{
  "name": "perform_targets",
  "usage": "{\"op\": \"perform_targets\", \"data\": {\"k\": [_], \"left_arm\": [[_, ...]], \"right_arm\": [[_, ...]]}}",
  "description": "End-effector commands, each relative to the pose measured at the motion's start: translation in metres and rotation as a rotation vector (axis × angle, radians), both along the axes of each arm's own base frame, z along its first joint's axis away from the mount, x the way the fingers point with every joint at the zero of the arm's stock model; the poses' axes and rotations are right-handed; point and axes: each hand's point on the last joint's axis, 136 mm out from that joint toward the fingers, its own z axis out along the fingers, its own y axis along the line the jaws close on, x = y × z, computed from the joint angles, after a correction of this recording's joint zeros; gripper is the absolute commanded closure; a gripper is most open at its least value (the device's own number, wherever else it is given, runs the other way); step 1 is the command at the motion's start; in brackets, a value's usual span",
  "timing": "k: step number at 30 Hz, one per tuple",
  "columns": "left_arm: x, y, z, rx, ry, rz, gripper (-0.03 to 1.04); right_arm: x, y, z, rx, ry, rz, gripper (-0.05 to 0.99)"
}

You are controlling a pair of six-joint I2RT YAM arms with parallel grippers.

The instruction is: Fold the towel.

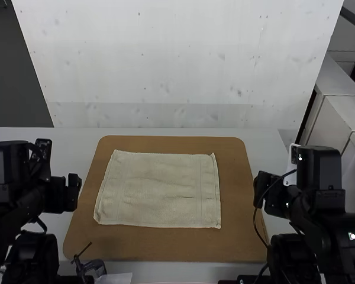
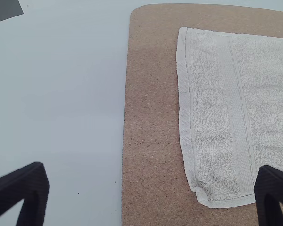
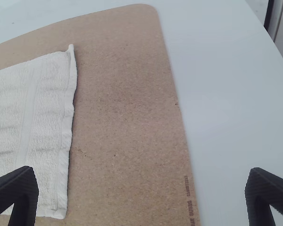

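Towel [image 1: 160, 189]: spread flat and unfolded on the board [image 1: 235, 177], slightly left of the board's centre, long axis running from the board's left side to its right. Left gripper [image 2: 152, 167]: fingers apart, above the board's left edge; the towel lies inward, to its right. Right gripper [image 3: 141, 170]: fingers apart, above the board's right edge; the towel lies to its left, across a wider strip of board. The left arm therefore appears nearer. Folding appears not started; next, likely move both grippers inward to the towel's corners.

Round-cornered brown board [image 1: 165, 245], white table [image 1: 74, 148] beneath
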Motion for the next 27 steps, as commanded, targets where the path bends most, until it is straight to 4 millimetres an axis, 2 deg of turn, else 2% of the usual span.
{"op": "perform_targets", "data": {"k": [1,22,27], "left_arm": [[-0.001,-0.006,0.026,-0.059,-0.078,-0.008,0.05],[0.003,-0.005,0.029,-0.054,-0.090,-0.003,0.06],[0.011,-0.009,0.027,-0.066,0.031,-0.019,0.06]], "right_arm": [[0.001,0.012,0.005,0.036,-0.026,0.061,-0.02],[0.002,0.013,0.002,0.044,0.005,0.057,-0.02],[0.011,0.014,-0.006,0.041,0.082,0.059,-0.02]]}}
